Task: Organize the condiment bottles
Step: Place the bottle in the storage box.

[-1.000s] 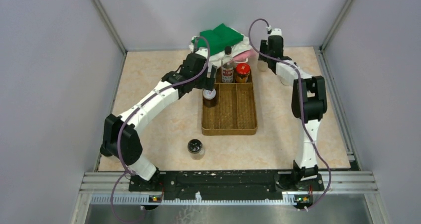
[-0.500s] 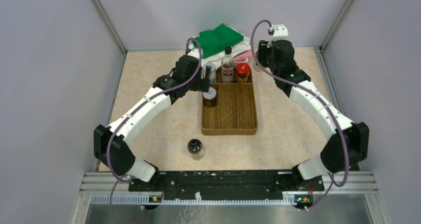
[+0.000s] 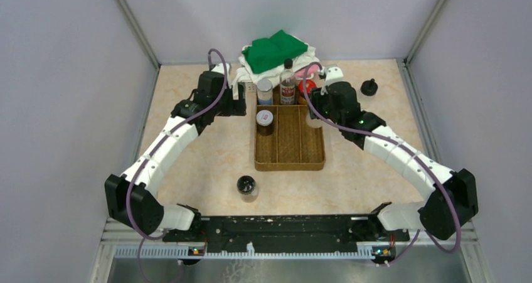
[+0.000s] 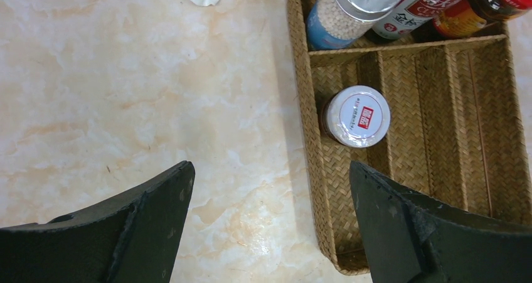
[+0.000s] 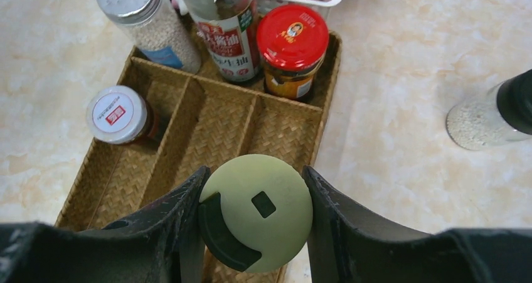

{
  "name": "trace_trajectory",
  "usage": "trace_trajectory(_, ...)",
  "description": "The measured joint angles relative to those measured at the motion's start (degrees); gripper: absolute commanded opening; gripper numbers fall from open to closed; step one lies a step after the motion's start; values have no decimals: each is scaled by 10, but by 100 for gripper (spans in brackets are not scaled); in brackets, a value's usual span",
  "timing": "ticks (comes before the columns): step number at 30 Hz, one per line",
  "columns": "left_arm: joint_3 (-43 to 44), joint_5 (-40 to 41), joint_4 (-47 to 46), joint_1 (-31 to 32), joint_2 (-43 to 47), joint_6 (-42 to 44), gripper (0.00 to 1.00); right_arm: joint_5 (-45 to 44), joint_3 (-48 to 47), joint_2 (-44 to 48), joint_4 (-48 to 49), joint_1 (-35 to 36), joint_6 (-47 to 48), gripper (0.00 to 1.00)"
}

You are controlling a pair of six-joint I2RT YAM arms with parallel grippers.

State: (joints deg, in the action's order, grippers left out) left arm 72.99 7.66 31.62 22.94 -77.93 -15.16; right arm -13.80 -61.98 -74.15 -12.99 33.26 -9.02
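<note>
Condiment bottles [image 3: 285, 90] stand in the woven tray [image 3: 290, 165]: we see the tall black-capped bottle [image 5: 223, 19], grey-lidded shaker [image 5: 150, 26] and red-lidded jar [image 5: 292, 41] in its back compartment, and a white-lidded jar [image 5: 117, 115] in its left lane. Our right gripper [image 5: 254, 175] clasps a yellowish-lidded bottle [image 5: 256, 211]; our left gripper [image 4: 270, 170] gapes empty.

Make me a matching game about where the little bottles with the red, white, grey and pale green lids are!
Things:
1. red-lidded jar
2. white-lidded jar
3. pale-green-lidded bottle
4. grey-lidded shaker

Places:
a. between the fingers of the right gripper
b. left end of the back compartment of the tray
c. right end of the tray's back compartment
d. the tray's left long compartment

Pairs: 1-c, 2-d, 3-a, 4-b
</note>
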Motion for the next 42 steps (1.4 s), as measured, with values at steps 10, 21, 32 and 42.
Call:
trace_trajectory(10, -14, -15, 2, 1, 3, 0, 99, 17, -9, -98, 65, 48, 3, 10)
trace_trajectory(21, -16, -23, 1, 1, 3, 0, 99, -8, -42, -230, 137, 90, 35, 8)
trace_trajectory(32, -17, -24, 0, 1, 2, 0, 99, -50, -53, -259, 190, 90, 50, 11)
trace_trajectory(42, -17, -28, -3, 1, -8, 0, 99, -54, -56, -274, 196, 90, 47, 35)
